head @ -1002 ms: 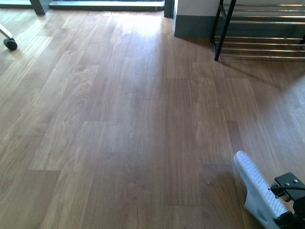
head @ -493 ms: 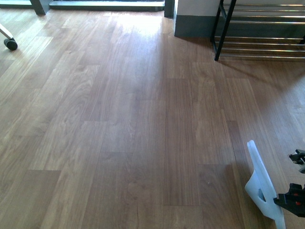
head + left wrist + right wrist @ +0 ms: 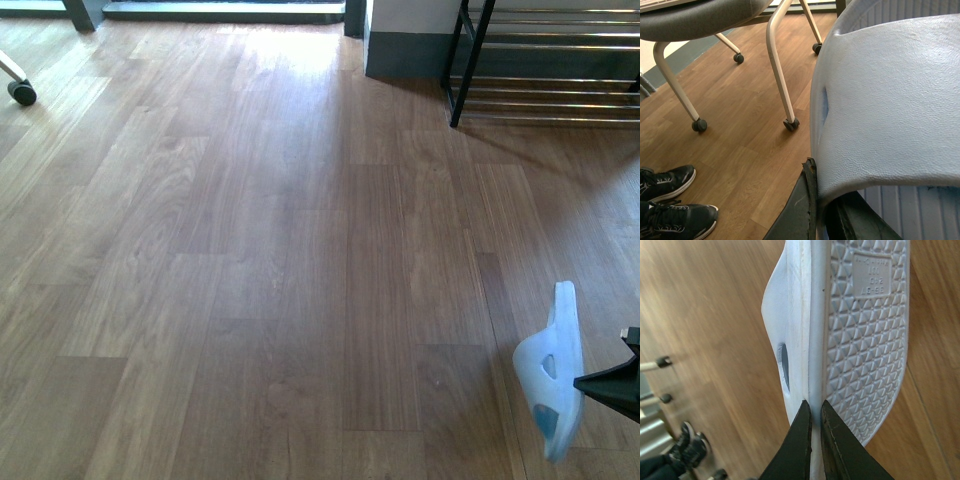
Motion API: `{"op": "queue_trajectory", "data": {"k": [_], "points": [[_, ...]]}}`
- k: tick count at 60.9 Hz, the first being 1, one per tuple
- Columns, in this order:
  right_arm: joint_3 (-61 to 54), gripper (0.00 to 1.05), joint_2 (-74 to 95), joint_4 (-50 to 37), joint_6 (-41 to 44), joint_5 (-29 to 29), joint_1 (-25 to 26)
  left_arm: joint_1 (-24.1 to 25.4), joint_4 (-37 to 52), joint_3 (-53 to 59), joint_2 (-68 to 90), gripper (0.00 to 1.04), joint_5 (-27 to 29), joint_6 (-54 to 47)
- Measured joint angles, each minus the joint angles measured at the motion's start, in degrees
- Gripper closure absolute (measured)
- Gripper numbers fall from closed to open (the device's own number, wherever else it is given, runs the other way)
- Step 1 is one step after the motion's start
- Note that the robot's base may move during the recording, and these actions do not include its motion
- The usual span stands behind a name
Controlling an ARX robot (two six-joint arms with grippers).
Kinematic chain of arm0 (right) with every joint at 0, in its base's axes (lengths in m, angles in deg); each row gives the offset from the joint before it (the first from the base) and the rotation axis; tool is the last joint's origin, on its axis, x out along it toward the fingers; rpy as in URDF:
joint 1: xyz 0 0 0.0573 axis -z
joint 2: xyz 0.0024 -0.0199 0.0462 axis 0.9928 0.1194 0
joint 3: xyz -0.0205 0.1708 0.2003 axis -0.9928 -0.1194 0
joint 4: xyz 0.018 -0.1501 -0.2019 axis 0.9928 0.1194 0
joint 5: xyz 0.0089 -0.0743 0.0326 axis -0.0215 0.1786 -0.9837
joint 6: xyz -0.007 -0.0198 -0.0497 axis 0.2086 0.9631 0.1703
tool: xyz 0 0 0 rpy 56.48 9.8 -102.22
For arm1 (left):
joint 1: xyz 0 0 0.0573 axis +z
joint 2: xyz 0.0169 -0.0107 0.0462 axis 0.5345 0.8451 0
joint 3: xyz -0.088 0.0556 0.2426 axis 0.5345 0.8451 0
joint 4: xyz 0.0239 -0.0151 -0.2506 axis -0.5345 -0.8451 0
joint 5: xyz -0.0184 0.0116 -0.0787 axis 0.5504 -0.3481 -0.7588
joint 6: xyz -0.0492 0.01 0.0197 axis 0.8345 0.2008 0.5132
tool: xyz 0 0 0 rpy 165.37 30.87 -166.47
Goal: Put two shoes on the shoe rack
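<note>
Right gripper (image 3: 582,382): clamped on the sole edge of the right-hand slide (image 3: 556,372). In the right wrist view both fingers (image 3: 801,440) press together on that edge with almost no gap.
Right-hand slide, position: held clear of the wood floor (image 3: 250,250), turned on its side, low at the right of the front view. Its strap faces left.
Right-hand slide, detail: the right wrist view shows the triangle-patterned tread (image 3: 865,340) and a moulded size panel near one end; the characters are upside down but legible.
Left gripper (image 3: 824,196): closed on the strap edge of the left-hand slide (image 3: 890,100), one dark finger on each side of it. This arm is outside the front view.
Left-hand slide, position: fills most of the left wrist view, pale blue and pebbled.
Shoe rack (image 3: 545,100): stands at the far right of the floor, well apart from the right-hand slide; the tiers in view are bare.
Surroundings: white chair legs (image 3: 780,75) on castors, and a pair of black sneakers (image 3: 670,200) on the floor.
</note>
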State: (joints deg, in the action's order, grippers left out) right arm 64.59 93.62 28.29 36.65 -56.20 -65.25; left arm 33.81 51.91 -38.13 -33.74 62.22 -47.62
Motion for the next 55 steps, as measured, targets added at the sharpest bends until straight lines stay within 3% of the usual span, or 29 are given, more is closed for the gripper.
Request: {"op": "queue_trajectory", "data": {"k": [10,23,38,55], "points": [[1.92,1.03,1.86,-7.30,-16.02,-2.27,-2.05,0.00,0.00,0.00,0.00,1.03,0.00,0.00],[8.35,1.02,10.05,-1.95,-16.81,1.92,0.59,0.00,0.00,0.00,0.00,1.03,0.00,0.00],[9.99,0.64,11.15,2.08,-10.99,3.56,5.77,0.00,0.00,0.00,0.00,1.03,0.00,0.00],[10.60,0.22,10.84,5.70,0.26,9.46,8.81,0.00,0.00,0.00,0.00,1.03,0.00,0.00]]}}
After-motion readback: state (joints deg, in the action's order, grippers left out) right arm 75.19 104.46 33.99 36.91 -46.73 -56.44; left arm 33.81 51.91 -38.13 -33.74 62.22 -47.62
